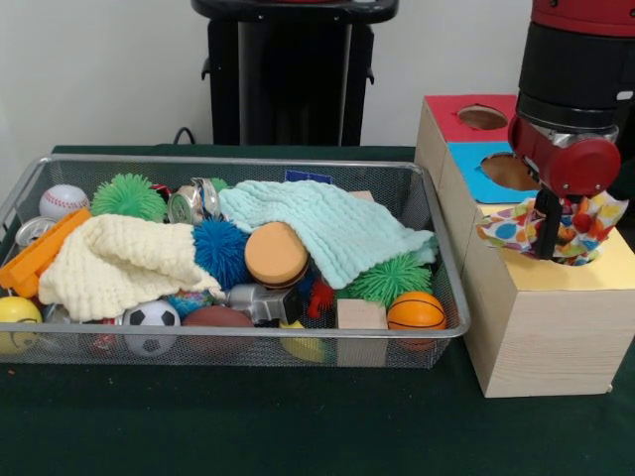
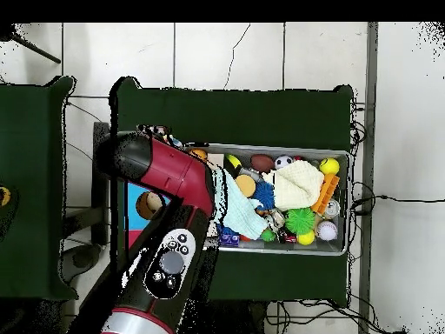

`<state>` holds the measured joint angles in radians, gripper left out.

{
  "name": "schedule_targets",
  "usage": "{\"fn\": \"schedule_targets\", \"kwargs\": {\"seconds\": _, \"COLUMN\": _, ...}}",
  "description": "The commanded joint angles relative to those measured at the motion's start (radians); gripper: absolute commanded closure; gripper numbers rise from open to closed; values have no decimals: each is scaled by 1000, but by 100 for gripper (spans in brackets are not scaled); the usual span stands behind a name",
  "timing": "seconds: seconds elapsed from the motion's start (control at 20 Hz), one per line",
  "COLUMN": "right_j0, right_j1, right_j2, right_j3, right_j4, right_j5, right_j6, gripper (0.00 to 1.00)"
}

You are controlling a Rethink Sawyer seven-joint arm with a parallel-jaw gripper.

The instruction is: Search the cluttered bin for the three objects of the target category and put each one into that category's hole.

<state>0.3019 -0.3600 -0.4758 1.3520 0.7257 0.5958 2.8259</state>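
Observation:
My gripper (image 1: 548, 238) is at the right, down over the yellow surround (image 1: 610, 268) of the pale wooden box (image 1: 541, 327). It is shut on a white polka-dot fabric bundle (image 1: 585, 223) that ruffles up around the fingers. The bundle and gripper hide the yellow hole. The wire mesh bin (image 1: 248, 162) stands left of the box, full of toys. No other polka-dot bundle shows in the bin. In the overhead view the arm (image 2: 169, 174) covers the gripper and most of the box.
The blue-surrounded hole (image 1: 508, 172) and the red-surrounded hole (image 1: 482, 117) lie behind the gripper. In the bin a mint cloth (image 1: 337, 223) and a cream cloth (image 1: 119, 263) cover other toys, with spiky pom balls (image 1: 220, 250), a basketball (image 1: 417, 310) and a soccer ball (image 1: 151, 322).

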Motion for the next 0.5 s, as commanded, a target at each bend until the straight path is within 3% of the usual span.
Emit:
{"fn": "schedule_targets", "kwargs": {"seconds": 0.05, "right_j0": 11, "right_j1": 50, "right_j2": 76, "right_j3": 96, "right_j4": 31, "right_j5": 19, "right_j6": 272, "gripper": 100}}
{"fn": "schedule_targets", "kwargs": {"seconds": 0.3, "right_j0": 39, "right_j1": 86, "right_j2": -3, "right_j3": 53, "right_j4": -6, "right_j5": 65, "right_j6": 306, "gripper": 100}}
{"fn": "schedule_targets", "kwargs": {"seconds": 0.5, "right_j0": 50, "right_j1": 110, "right_j2": -30, "right_j3": 19, "right_j4": 9, "right_j5": 81, "right_j6": 346, "gripper": 100}}
